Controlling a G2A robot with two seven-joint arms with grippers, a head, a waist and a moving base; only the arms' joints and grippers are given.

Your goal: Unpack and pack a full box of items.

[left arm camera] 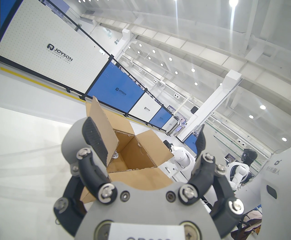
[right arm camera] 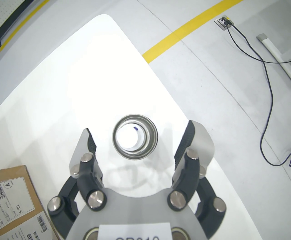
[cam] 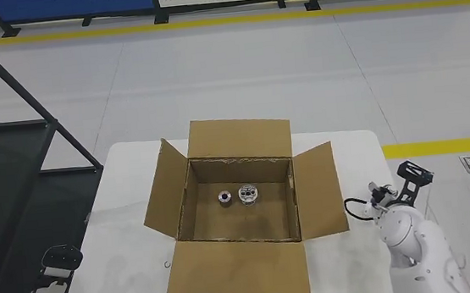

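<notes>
Open box (cam: pixel 243 269) on counter (cam: pixel 128 233), two round parts (cam: pixel 248 194) inside. Right pincer (right arm camera: pixel 139 130) spread over metal can (right arm camera: pixel 134 156), box's 3 o'clock. Left pincer (left arm camera: pixel 144 127) spread.

Printed wordmarks, each beside a logo, are showing on the white and blue wall panels (left arm camera: pixel 61 53). A shipping label (right arm camera: pixel 16 204) carrying barcodes, numbers and a circled letter is lying on a flap of the cardboard box (right arm camera: pixel 13 172). A white sticker (right arm camera: pixel 135 231), its characters cut off, is sitting on the base of the right gripper (right arm camera: pixel 139 130), and one is likewise sitting on the left gripper (left arm camera: pixel 145 127).
</notes>
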